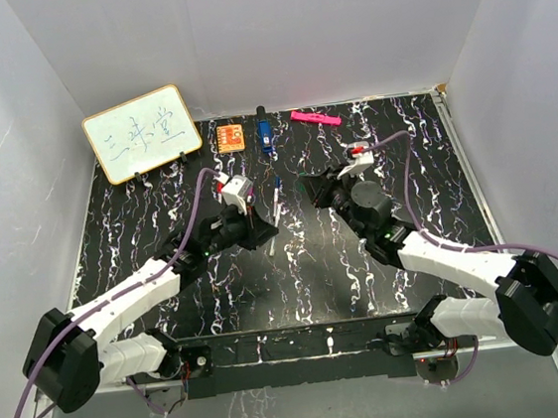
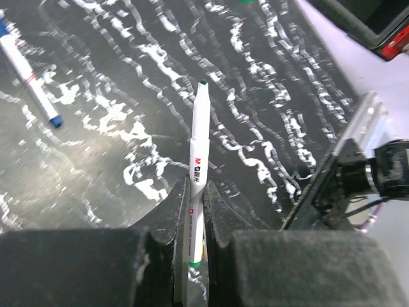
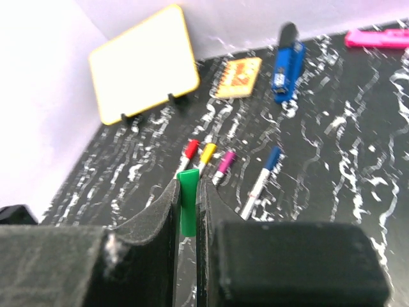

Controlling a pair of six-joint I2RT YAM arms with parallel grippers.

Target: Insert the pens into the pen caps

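Left wrist: slim white green-tipped pen (image 2: 197, 167)

Five caps: red cap (image 3: 191, 148), yellow cap (image 3: 208, 152), purple cap (image 3: 226, 159), blue cap (image 3: 273, 157), green cap (image 3: 187, 198). Five pens: a green-tipped pen (image 2: 197, 185) and a blue pen (image 2: 29, 73) show whole, three more mostly hidden. One whiteboard (image 1: 141, 134), one orange notebook (image 1: 230, 136), one blue object (image 1: 264, 136), one pink utility knife.

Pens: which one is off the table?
The green-tipped pen, shut in the left gripper. The red pen, yellow pen, purple pen and blue pen lie on the table.
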